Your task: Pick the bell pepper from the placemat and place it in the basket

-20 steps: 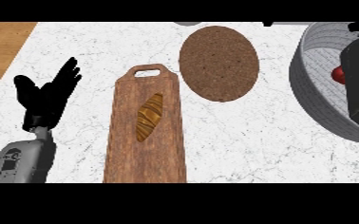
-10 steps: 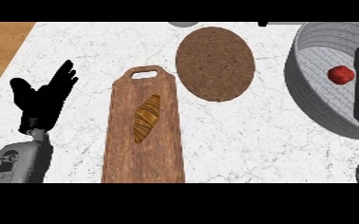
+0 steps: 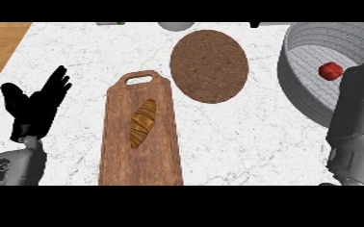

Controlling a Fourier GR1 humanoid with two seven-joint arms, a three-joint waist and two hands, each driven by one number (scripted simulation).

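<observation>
Resting inside the grey basket (image 3: 302,84), the red bell pepper (image 3: 330,70) has left the brown placemat (image 3: 209,66) bare. We judge the placing done; our right forearm must withdraw, its hand unseen, while our left hand (image 3: 34,107) idles open, empty.

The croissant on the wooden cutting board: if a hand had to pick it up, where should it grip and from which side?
Probably across the thick middle of the golden-brown croissant, coming from above. It lies flat, lengthwise along the wooden cutting board, with tapered ends that offer less to hold. The open left hand rests beside the board, so it looks the nearer choice.
</observation>
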